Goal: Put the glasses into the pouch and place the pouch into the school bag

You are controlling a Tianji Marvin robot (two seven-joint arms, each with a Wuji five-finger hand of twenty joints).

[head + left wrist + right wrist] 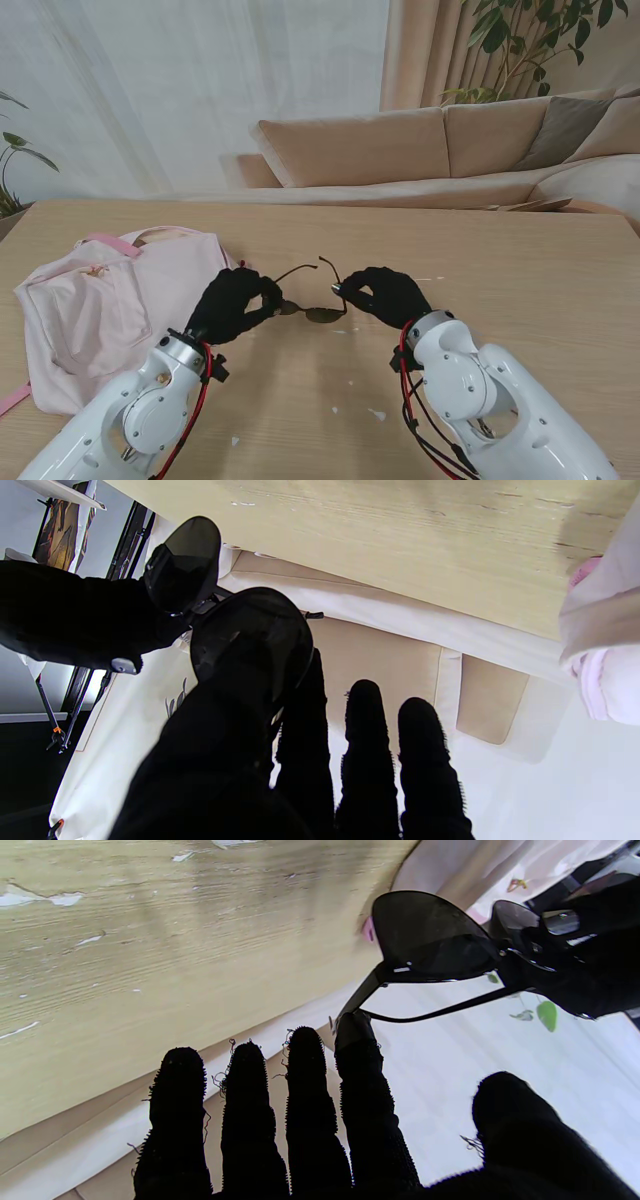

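While our left hand [235,303] pinches one end of the sunglasses [315,296] and our right hand [385,293] touches the other end with a fingertip [352,1032], the pair hangs between them well above the wooden table [520,270], temples open. The right hand's fingers look spread rather than clamped, though we cannot be sure. The pink school bag [95,305] lies flat to our left, beside the left hand

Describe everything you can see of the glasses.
The glasses are dark sunglasses with tinted lenses and a thin dark frame. Both temple arms are unfolded and point away from me. The left hand pinches one end; a fingertip of the right hand touches the other end. They seem lifted off the table, right of the pink school bag.
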